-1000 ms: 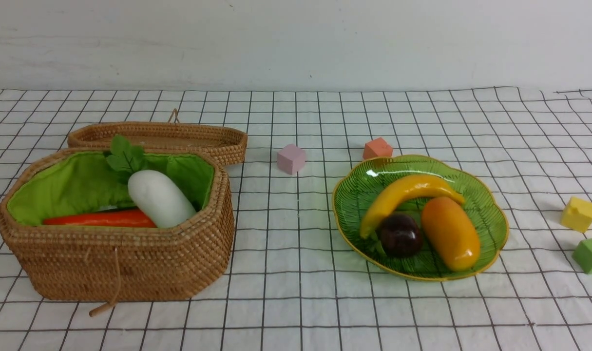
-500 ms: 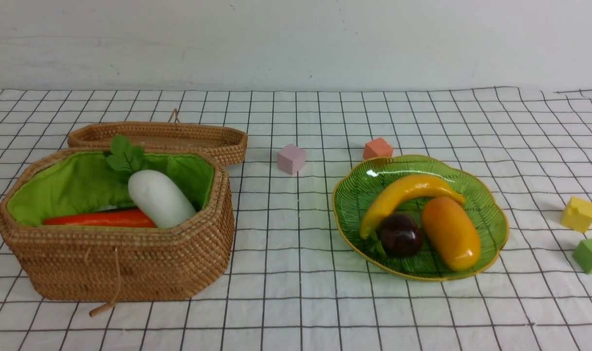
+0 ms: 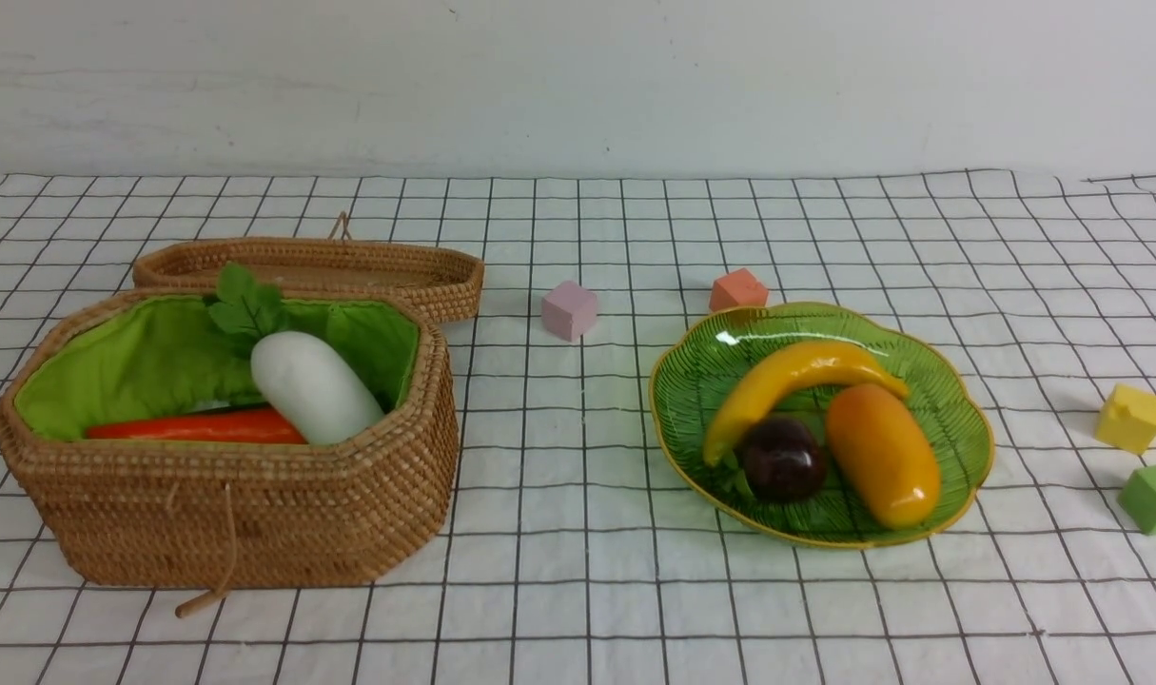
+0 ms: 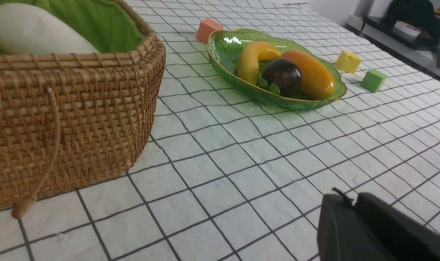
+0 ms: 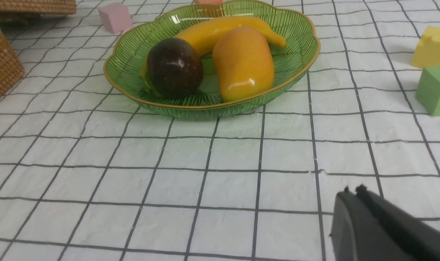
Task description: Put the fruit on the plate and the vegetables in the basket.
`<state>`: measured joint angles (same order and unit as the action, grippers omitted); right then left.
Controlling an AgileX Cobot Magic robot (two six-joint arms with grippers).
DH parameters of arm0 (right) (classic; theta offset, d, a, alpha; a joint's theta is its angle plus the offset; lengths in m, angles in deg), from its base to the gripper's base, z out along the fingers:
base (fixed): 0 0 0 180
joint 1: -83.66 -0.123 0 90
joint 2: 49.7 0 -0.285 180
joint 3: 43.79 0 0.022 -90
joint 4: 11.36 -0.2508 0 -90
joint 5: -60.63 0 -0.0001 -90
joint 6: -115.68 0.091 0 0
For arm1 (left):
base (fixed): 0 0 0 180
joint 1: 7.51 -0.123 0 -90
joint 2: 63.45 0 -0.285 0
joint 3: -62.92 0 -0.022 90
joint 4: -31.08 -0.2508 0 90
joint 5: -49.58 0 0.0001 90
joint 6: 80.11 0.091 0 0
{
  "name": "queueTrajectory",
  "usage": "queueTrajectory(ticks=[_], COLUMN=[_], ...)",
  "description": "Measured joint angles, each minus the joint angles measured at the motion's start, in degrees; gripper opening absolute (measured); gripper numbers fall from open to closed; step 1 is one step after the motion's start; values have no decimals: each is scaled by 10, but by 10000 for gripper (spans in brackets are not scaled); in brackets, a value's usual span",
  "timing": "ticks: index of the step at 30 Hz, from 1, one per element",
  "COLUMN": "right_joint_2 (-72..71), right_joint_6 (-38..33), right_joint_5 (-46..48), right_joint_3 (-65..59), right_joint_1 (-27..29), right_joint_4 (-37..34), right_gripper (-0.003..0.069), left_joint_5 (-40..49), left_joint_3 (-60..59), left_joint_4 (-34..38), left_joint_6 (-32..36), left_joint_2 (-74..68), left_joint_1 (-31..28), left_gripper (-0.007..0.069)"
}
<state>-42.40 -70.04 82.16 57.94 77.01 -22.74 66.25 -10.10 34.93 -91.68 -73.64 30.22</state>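
Note:
The green glass plate [image 3: 958, 419] holds the yellow banana [image 3: 787, 376], the dark-purple mangosteen [image 3: 782, 459] and the orange-yellow mango [image 3: 882, 455]. The rattan basket [image 3: 225, 518] with green lining holds the white radish [image 3: 316, 385] and the long red pepper. No gourd or eggplant shows. Neither gripper shows in the front view. My left gripper [image 4: 350, 197] is shut and empty, low over the cloth in front of the basket [image 4: 60, 108]. My right gripper [image 5: 352, 190] is shut and empty, over the cloth short of the plate [image 5: 299, 69].
The shallow rattan lid [image 3: 311, 266] lies behind the basket. Foam cubes sit on the checked cloth: pink [image 3: 569, 310], orange [image 3: 737, 288], yellow [image 3: 1129, 419] and green [image 3: 1153, 498]. A white wall stands at the back.

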Motion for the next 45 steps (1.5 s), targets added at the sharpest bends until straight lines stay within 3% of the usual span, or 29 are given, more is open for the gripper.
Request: queueTrajectory(ticks=[17,20,23,26,27,28,33,36,45], right_joint_2=[0,0,0,0,0,0,0,-1,-1], right_joint_6=[0,0,0,0,0,0,0,0,0], right_joint_5=[0,0,0,1,1,1,1,1,1], right_joint_3=[0,0,0,0,0,0,0,0,0], right_joint_1=[0,0,0,0,0,0,0,0,0], right_joint_4=[0,0,0,0,0,0,0,0,0], right_gripper=[8,10,14,17,17,18,23,27,38], left_joint_5=[0,-33,-95,-139,-141,-144,-45,42,49], left_joint_3=[-1,-15,-32,-47,-48,-54,-58,-60,-60], left_joint_4=[1,-8,-8,11,12,19,23,25,27], left_joint_6=[0,8,19,21,21,21,32,39,38], left_joint_2=[0,0,0,0,0,5,29,29,29], left_joint_1=[0,-2,-48,-146,-153,-208,-312,-329,-331], left_gripper=[61,61,62,48,45,12,-13,-13,-13])
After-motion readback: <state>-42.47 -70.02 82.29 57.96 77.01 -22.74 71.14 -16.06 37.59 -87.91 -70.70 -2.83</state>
